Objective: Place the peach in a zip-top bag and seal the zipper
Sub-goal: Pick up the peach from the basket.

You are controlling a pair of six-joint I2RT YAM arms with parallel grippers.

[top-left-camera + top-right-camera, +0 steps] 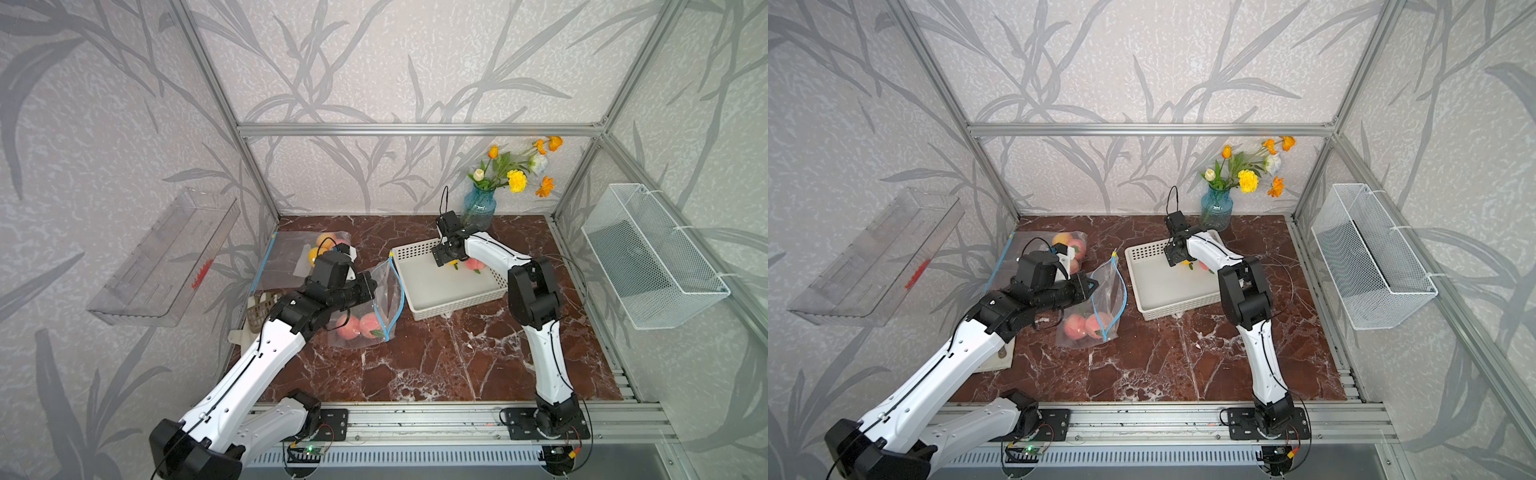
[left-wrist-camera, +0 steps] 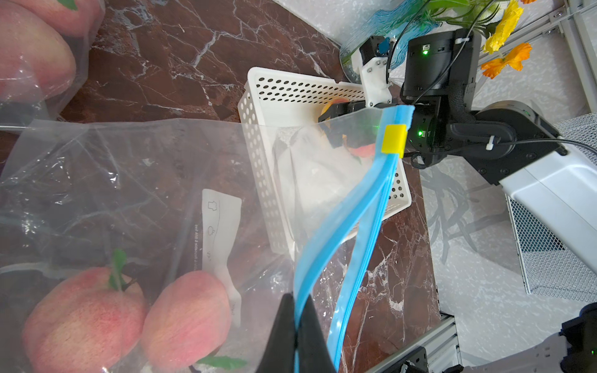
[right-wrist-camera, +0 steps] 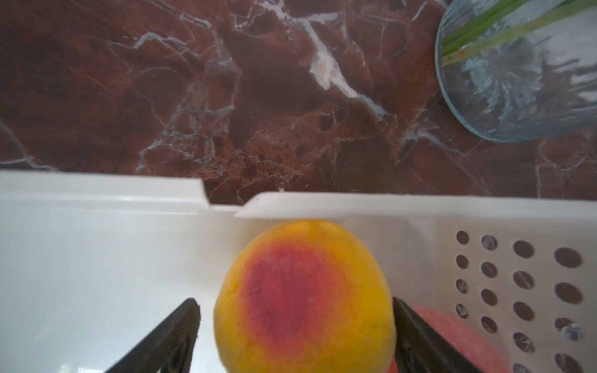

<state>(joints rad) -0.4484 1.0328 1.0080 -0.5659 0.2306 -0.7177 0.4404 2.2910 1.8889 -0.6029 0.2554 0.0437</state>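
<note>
A yellow-and-red peach (image 3: 303, 297) sits in the white perforated basket (image 1: 449, 305) beside a pink peach (image 1: 473, 264). My right gripper (image 3: 294, 302) is open and straddles the yellow peach. One finger touches its side and a small gap shows at the other. My left gripper (image 2: 298, 297) is shut on the blue zipper strip (image 2: 355, 210) of the clear zip-top bag (image 1: 374, 307) and holds its mouth open towards the basket. Two pink peaches (image 2: 84, 319) (image 2: 187, 316) lie inside the bag. The yellow slider (image 2: 394, 139) sits at the strip's far end.
Another clear bag with peaches (image 1: 291, 257) lies at the back left. A blue glass vase of flowers (image 1: 478, 208) stands just behind the basket. A wire basket (image 1: 652, 257) hangs on the right wall and a clear shelf (image 1: 166, 257) on the left wall.
</note>
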